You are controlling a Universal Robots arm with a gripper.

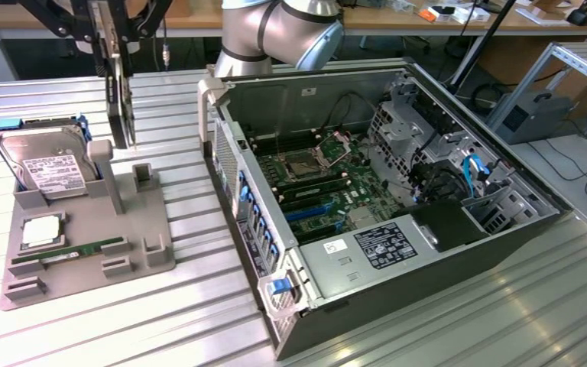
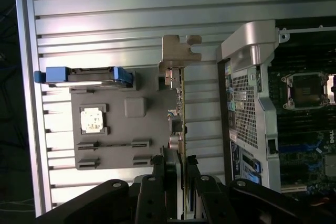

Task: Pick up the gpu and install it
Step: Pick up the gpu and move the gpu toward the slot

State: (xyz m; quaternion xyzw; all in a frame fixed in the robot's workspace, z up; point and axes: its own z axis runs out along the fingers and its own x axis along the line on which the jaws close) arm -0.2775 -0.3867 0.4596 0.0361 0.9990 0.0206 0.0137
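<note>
Jaws clamped on gpu (image 1: 120, 99), hanging upright

Bright, even overhead light, pale glare streaks laid along the ribbed silvery metal table (image 2: 131, 3), soft shadows cast inside the open black computer case (image 1: 426, 294), thin dark gpu card (image 1: 122, 92) left in shade.

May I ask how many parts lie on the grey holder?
3: hard drive at its far end, CPU in the middle, memory stick just nearer. The gpu, in the jaws, excluded.
</note>
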